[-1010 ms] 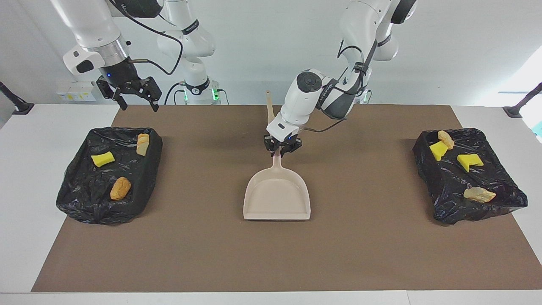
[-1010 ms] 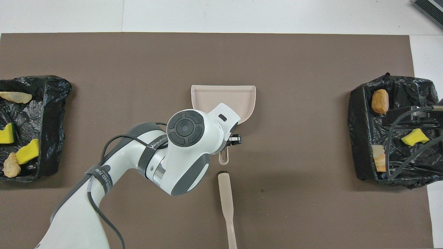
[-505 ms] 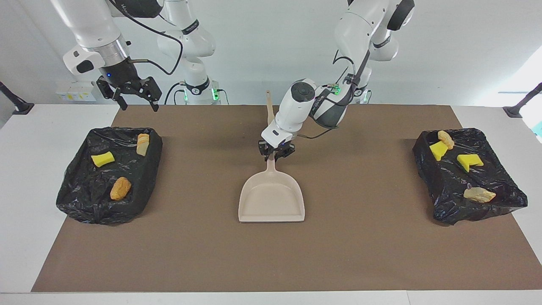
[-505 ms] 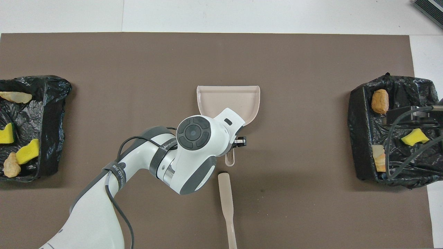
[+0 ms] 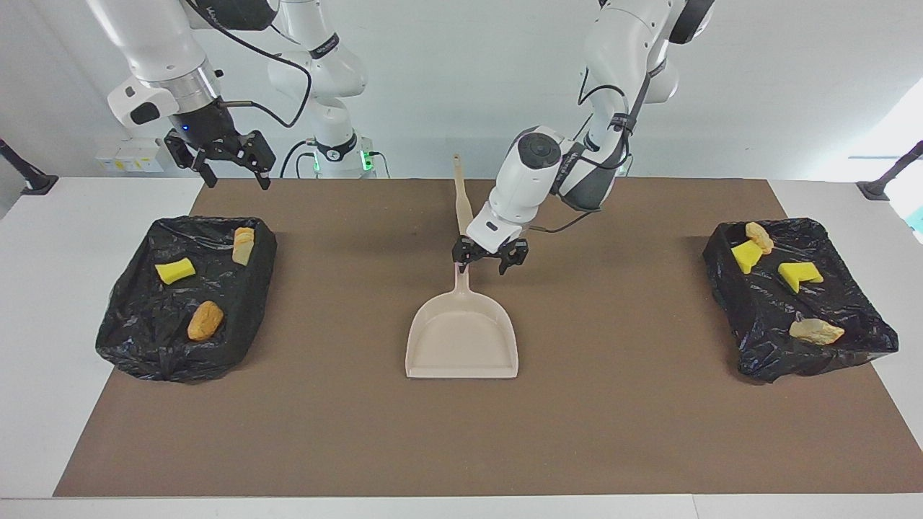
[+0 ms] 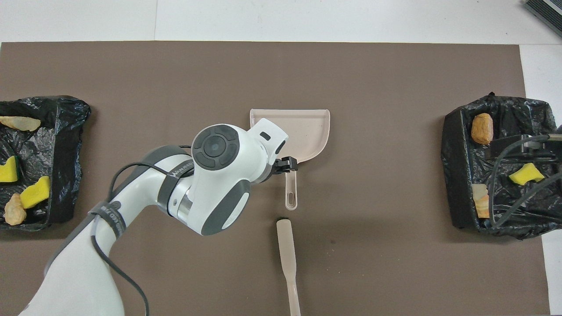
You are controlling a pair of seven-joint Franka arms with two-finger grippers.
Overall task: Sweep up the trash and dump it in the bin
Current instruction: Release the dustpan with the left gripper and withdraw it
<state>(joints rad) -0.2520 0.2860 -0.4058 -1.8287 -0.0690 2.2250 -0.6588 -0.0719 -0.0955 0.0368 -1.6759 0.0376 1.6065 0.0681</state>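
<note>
The trash lies in two black-bagged bins. The bin [image 5: 144, 353] at the right arm's end holds a yellow chunk [image 5: 175, 271] and two bread rolls [image 5: 205, 321]. The bin [image 5: 764, 353] at the left arm's end holds two yellow chunks [image 5: 799, 274] and two rolls [image 5: 816, 330]. The beige dustpan [image 5: 461, 339] lies flat mid-table with nothing in it. My left gripper [image 5: 489, 258] is open and empty, just above and beside the dustpan's handle [image 5: 462, 280]. My right gripper [image 5: 231, 169] waits open high above its bin.
A beige brush handle [image 6: 287, 259] lies on the brown mat [image 6: 395, 79] in line with the dustpan handle [image 6: 290, 193], nearer to the robots. The right arm's cables hang over its bin [image 6: 456, 197]. The other bin [image 6: 66, 131] sits at the mat's edge.
My left gripper has opened, let go of the dustpan handle and shifted toward the left arm's end. The dustpan slid slightly toward the right arm's end first and now rests.
</note>
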